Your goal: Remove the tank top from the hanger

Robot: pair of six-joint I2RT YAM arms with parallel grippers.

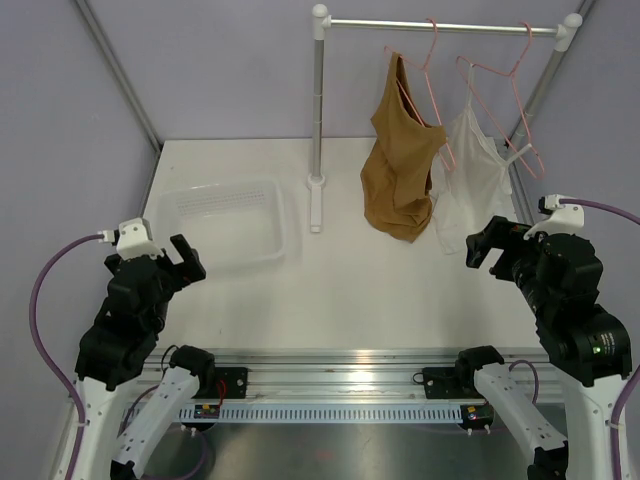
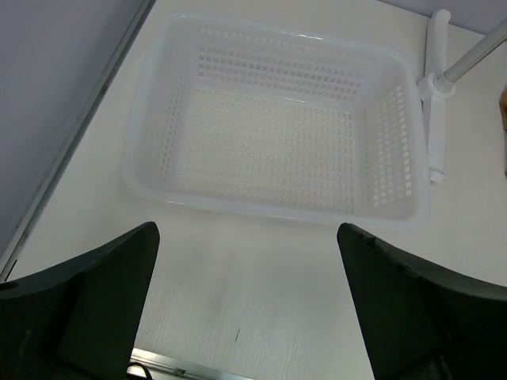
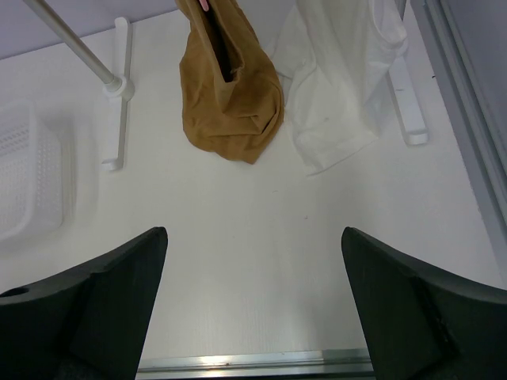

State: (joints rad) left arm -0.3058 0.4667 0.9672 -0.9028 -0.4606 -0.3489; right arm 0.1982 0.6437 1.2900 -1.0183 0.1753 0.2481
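A clothes rack (image 1: 318,100) stands along the far edge of the white worktop (image 1: 350,290), toward the right corner. Two garments hang from its rail.

The tan-brown tank top (image 1: 403,160) hangs on a thin pink wire hanger (image 1: 431,50) hooked over the rail. The hanger sits tilted. The top droops in a long fold, and its lower part rests bunched on the worktop near the far edge. In the right wrist view the tank top (image 3: 230,95) slumps in a heap. A white sheer top (image 3: 341,87) touches its right side.

That white top (image 1: 470,175) hangs from a second pink hanger (image 1: 512,72) further right on the rail.

A white perforated plastic basket (image 1: 262,205) sits on the left half of the worktop.

The left end effector (image 1: 185,262) hovers just near of the basket (image 2: 269,207), at the left edge. Its fingers (image 2: 111,277) are spread wide with nothing between them.

The right end effector (image 1: 490,245) hovers by the right edge, near the garments but apart from them. Its fingers (image 3: 119,277) are also spread and hold nothing.
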